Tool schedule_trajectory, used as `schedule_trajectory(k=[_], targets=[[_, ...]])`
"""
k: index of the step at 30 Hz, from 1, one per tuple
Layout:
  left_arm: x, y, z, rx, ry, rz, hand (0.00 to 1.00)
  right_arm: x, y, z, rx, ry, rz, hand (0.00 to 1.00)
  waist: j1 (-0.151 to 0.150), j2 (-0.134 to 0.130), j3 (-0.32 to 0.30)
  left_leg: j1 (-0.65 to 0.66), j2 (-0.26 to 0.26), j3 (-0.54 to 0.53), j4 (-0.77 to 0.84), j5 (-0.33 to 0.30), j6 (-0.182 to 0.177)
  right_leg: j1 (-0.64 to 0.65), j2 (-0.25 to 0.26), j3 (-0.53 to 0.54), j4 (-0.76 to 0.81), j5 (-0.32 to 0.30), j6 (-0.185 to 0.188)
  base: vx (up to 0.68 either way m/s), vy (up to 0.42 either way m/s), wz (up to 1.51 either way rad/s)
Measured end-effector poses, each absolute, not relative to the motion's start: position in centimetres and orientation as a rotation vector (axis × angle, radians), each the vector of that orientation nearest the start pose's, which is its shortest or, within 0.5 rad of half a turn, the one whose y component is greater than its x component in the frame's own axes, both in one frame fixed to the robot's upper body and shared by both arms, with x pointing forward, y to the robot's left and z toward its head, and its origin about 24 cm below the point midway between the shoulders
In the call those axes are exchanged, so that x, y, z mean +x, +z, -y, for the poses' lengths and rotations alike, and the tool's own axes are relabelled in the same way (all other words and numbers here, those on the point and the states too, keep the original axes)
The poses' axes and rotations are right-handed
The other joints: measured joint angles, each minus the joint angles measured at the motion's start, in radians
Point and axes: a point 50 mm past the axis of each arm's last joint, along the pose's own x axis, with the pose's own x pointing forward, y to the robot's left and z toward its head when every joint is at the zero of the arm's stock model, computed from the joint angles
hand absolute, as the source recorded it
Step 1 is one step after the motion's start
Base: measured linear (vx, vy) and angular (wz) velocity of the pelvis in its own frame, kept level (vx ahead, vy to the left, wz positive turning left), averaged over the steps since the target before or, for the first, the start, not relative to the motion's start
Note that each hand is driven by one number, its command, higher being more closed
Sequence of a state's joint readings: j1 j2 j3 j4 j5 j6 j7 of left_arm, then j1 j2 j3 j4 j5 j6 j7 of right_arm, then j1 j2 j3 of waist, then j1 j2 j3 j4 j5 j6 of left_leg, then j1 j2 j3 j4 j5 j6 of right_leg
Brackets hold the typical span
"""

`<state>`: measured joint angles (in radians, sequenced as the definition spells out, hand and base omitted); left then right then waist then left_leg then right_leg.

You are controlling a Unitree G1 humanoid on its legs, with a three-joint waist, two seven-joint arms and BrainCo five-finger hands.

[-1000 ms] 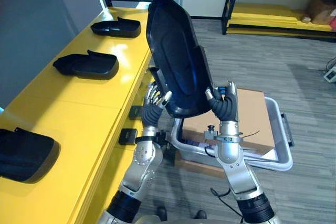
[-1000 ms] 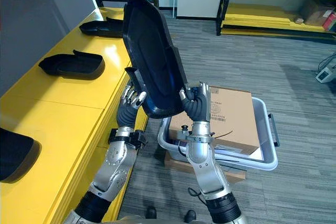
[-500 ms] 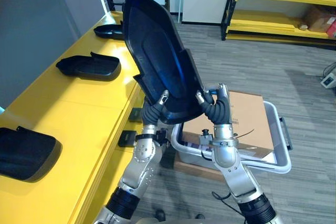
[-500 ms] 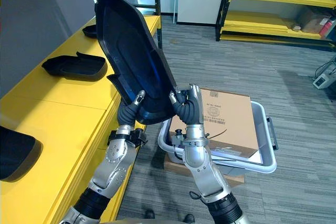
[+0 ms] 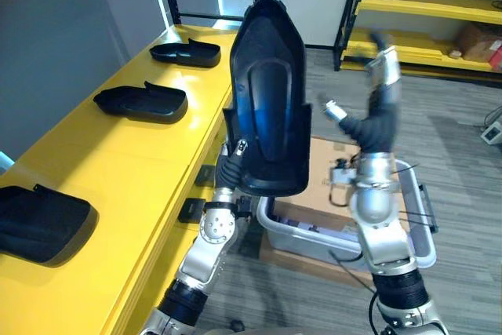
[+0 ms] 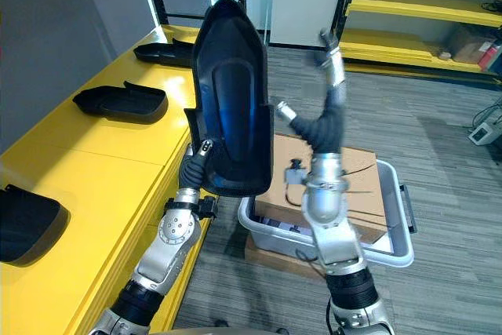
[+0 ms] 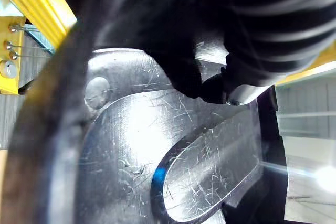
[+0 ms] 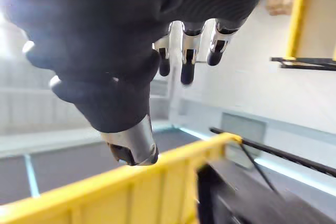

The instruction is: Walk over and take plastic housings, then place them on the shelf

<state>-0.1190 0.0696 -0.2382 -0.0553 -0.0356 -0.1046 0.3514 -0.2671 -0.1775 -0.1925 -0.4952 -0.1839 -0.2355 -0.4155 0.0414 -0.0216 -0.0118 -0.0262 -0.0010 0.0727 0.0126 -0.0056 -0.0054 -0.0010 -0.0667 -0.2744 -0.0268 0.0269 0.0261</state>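
the left hand (image 6: 194, 165) has its fingers curled round the lower edge of the black plastic housing (image 5: 267, 107), so the shell stands upright in the air on that one grip. the right hand (image 5: 377, 103) is raised just beside it with fingers straight and spread, holding nothing, likely kept clear for a one-handed set-down. behind the arms a grey bin (image 6: 392, 250) on the floor carries a cardboard box (image 6: 369, 169). to the robot's left, the yellow shelf (image 5: 118, 162) bears the near housing (image 5: 43, 221), middle housing (image 5: 141, 100) and far housing (image 5: 187, 52), all lying flat, with bare gaps between them.
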Motion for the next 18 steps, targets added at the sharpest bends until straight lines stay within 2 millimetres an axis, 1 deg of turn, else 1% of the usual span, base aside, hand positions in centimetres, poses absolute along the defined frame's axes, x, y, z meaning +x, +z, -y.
schedule_trajectory(k=[1, 2, 4, 5, 6, 7, 8, 9, 10, 11, 12, 13, 14, 15, 16, 17, 18], targets=[[26.5, 9.2, -11.4, -0.024, 0.097, 0.269, 1.0, 21.5, 23.4, 21.3, -0.174, -0.572, 1.046, 0.0, -0.004, 0.0, 0.0, 0.0, 0.0, 0.001, 0.0, 0.0, 0.0, 0.0, 0.001, 0.002, -0.001, 0.0, 0.0, 0.0, 0.0, 0.0], [26.4, 9.3, -11.7, -0.03, 0.109, 0.273, 1.0, 21.3, 23.1, 22.1, -0.181, -0.608, 1.029, 0.0, -0.004, 0.0, 0.0, 0.0, 0.0, 0.001, 0.0, 0.0, 0.0, 0.0, 0.001, 0.002, -0.002, 0.0, 0.0, 0.0, 0.0, 0.0], [26.0, 9.5, -12.2, -0.052, 0.144, 0.283, 1.0, 20.1, 20.8, 25.0, -0.175, -0.746, 0.918, 0.0, -0.007, 0.0, 0.0, 0.002, 0.001, 0.001, 0.0, 0.0, 0.0, 0.002, 0.002, 0.004, -0.004, 0.0, 0.0, 0.0, 0.001, -0.02], [25.9, 9.6, -12.4, -0.054, 0.153, 0.285, 1.0, 19.9, 20.0, 25.7, -0.176, -0.777, 0.877, 0.0, -0.009, 0.0, 0.0, 0.003, 0.002, 0.002, 0.0, 0.0, 0.0, 0.002, 0.003, 0.005, -0.004, 0.0, 0.0, 0.0, 0.001, -0.06], [25.6, 9.6, -13.0, -0.059, 0.18, 0.29, 1.0, 19.8, 18.1, 26.9, -0.166, -0.831, 0.783, 0.0, -0.022, 0.0, 0.0, 0.005, 0.002, 0.005, 0.0, 0.0, 0.0, 0.003, 0.004, 0.008, -0.006, 0.0, 0.0, 0.0, 0.002, -0.11], [25.2, 9.7, -13.5, -0.059, 0.204, 0.297, 1.0, 19.6, 15.9, 28.0, -0.169, -0.881, 0.668, 0.0, -0.028, 0.0, 0.0, 0.005, 0.003, 0.009, 0.0, -0.001, 0.0, 0.001, 0.006, 0.017, -0.01, 0.0, 0.0, -0.01, 0.002, -0.15], [25.0, 9.8, -13.7, -0.057, 0.217, 0.301, 1.0, 19.4, 14.6, 28.5, -0.173, -0.906, 0.605, 0.0, -0.027, -0.001, 0.001, 0.005, 0.004, 0.012, 0.0, -0.001, 0.0, -0.001, 0.007, 0.023, -0.01, 0.0, 0.0, -0.01, 0.0, -0.19], [24.6, 9.9, -14.2, -0.053, 0.247, 0.309, 1.0, 18.8, 11.8, 29.5, -0.158, -0.949, 0.465, 0.0, -0.029, -0.001, 0.001, 0.005, 0.007, 0.016, -0.001, -0.002, 0.001, -0.004, 0.01, 0.029, -0.012, -0.003, 0.003, -0.01, -0.004, -0.15], [24.4, 9.9, -14.4, -0.05, 0.259, 0.313, 1.0, 18.4, 10.3, 29.8, -0.153, -0.967, 0.39, 0.0, -0.03, 0.0, 0.001, 0.005, 0.008, 0.017, -0.001, -0.004, 0.003, -0.004, 0.011, 0.03, -0.012, -0.003, 0.003, -0.01, -0.007, -0.14], [24.0, 10.0, -14.9, -0.045, 0.281, 0.319, 1.0, 17.3, 7.1, 30.3, -0.134, -1.004, 0.233, 0.0, -0.03, 0.0, 0.001, 0.005, 0.012, 0.019, -0.001, -0.007, 0.003, -0.006, 0.014, 0.032, -0.012, -0.004, 0.002, -0.01, -0.011, -0.11], [23.6, 10.0, -15.4, -0.047, 0.305, 0.323, 1.0, 16.2, 3.9, 30.5, -0.104, -1.027, 0.077, 0.0, -0.03, 0.0, 0.002, 0.005, 0.016, 0.023, -0.001, -0.012, 0.004, -0.009, 0.017, 0.035, -0.01, -0.006, -0.001, -0.01, -0.011, -0.12], [23.3, 10.0, -15.6, -0.048, 0.317, 0.326, 1.0, 15.7, 2.4, 30.5, -0.086, -1.034, 0.005, 0.0, -0.03, 0.0, 0.002, 0.004, 0.018, 0.026, -0.001, -0.014, 0.003, -0.012, 0.019, 0.037, -0.009, -0.007, -0.003, -0.01, -0.013, -0.16], [23.0, 10.0, -16.1, -0.05, 0.338, 0.331, 1.0, 14.7, -0.3, 30.2, -0.043, -1.037, -0.131, 0.0, -0.029, 0.002, 0.003, 0.0, 0.021, 0.031, 0.0, -0.016, 0.001, -0.019, 0.021, 0.043, -0.008, -0.01, -0.007, 0.0, -0.012, -0.13], [22.8, 10.0, -16.5, -0.051, 0.359, 0.333, 1.0, 13.8, -2.6, 29.9, -0.004, -1.033, -0.238, 0.0, -0.029, 0.005, 0.005, -0.003, 0.022, 0.032, 0.0, -0.016, 0.0, -0.023, 0.022, 0.044, -0.008, -0.01, -0.008, 0.0, -0.011, -0.09], [22.7, 9.9, -16.6, -0.052, 0.366, 0.33, 1.0, 13.4, -3.7, 29.8, 0.013, -1.029, -0.288, 0.0, -0.03, 0.007, 0.007, -0.004, 0.022, 0.033, 0.0, -0.016, 0.0, -0.023, 0.023, 0.044, -0.008, -0.01, -0.008, 0.0, 0.0, 0.0], [22.6, 9.7, -16.6, -0.055, 0.371, 0.323, 1.0, 12.9, -5.1, 29.4, 0.036, -1.019, -0.36, 0.0, -0.029, 0.01, 0.009, -0.004, 0.023, 0.035, 0.0, -0.017, -0.001, -0.023, 0.023, 0.044, -0.008, -0.01, -0.008, 0.0, 0.0, 0.0], [22.5, 9.6, -16.6, -0.059, 0.375, 0.317, 1.0, 12.0, -7.1, 28.9, 0.05, -0.999, -0.462, 0.0, -0.027, 0.011, 0.013, -0.004, 0.024, 0.037, 0.0, -0.018, -0.002, -0.023, 0.023, 0.044, -0.008, -0.009, -0.006, 0.0, 0.0, 0.0]])
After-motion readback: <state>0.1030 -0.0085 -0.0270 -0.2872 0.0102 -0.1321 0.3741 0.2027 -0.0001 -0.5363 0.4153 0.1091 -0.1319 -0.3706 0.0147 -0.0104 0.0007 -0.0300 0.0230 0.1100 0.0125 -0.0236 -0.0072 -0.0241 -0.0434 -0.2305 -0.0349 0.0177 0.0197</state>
